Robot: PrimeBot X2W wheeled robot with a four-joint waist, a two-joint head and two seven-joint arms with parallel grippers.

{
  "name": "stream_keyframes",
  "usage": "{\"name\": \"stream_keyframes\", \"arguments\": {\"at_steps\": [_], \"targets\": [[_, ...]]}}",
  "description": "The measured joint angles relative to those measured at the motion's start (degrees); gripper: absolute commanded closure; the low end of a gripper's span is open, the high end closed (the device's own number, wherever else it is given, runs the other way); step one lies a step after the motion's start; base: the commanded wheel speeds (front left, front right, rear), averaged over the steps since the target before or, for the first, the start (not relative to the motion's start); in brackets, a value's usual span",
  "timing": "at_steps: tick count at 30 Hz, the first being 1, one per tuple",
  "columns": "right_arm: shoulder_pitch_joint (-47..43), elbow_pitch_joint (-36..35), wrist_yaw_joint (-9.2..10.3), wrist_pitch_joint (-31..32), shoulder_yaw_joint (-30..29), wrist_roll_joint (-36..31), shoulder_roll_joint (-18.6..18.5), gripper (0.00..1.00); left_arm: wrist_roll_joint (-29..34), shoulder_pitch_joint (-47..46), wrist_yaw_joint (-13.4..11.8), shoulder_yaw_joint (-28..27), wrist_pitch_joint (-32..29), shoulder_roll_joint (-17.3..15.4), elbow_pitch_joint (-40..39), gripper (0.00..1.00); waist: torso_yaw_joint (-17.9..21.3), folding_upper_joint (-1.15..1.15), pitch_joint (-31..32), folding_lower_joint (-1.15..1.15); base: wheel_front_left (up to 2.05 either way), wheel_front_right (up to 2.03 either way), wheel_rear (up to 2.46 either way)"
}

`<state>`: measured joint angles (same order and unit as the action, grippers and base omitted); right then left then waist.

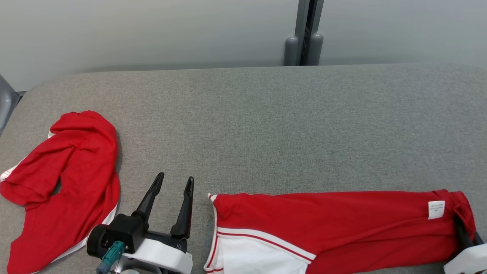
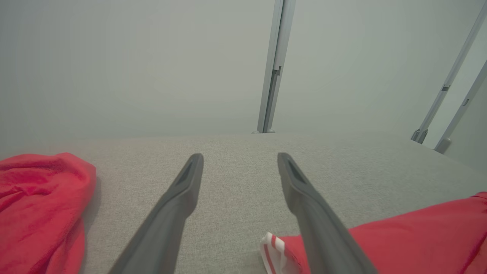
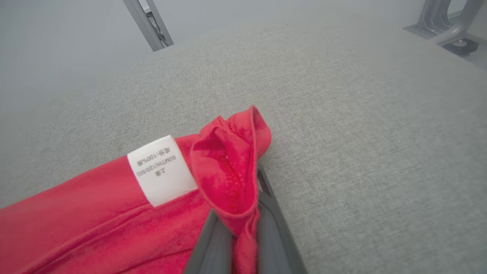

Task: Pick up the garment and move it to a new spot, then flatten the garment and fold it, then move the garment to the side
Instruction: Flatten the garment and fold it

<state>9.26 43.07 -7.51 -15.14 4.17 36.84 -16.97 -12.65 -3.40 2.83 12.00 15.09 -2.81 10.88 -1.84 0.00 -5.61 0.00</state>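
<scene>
Right gripper [image 3: 239,224] pinching garment [image 1: 342,220] hem | left gripper [image 1: 175,178] wide | red, white-striped trim, stretched long

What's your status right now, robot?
Left gripper open, empty. Right gripper pinching red garment by its labelled corner. Second red garment crumpled at left, apart.

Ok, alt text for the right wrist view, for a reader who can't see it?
The right tool is shut on a bunched corner of a red fabric garment, beside its white rectangular care label. The rest of it lies toward the lower left on a grey woven-fabric table.
</scene>
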Motion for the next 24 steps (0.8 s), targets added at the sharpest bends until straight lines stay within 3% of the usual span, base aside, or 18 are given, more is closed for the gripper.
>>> {"name": "stream_keyframes", "arguments": {"at_steps": [9,13,24], "targets": [[2.9,5.5,0.01,0.0,-2.5,-1.6,-7.8,1.00,0.0,-0.1,0.0,0.0,0.0,0.0,0.2,0.00,-0.3,0.00,0.3,0.00,0.00,0.00,0.00],[4.0,5.2,0.01,0.0,-1.6,-1.8,-8.8,1.00,0.0,-0.1,0.0,-0.2,0.0,0.0,0.3,0.00,-0.3,0.00,0.5,0.00,0.00,0.00,0.00],[3.7,-2.1,0.01,0.0,11.6,3.3,-8.3,1.00,-0.7,0.4,-0.5,-0.2,0.0,0.0,0.6,0.00,0.8,0.00,2.6,0.00,0.00,0.00,0.00]]}}
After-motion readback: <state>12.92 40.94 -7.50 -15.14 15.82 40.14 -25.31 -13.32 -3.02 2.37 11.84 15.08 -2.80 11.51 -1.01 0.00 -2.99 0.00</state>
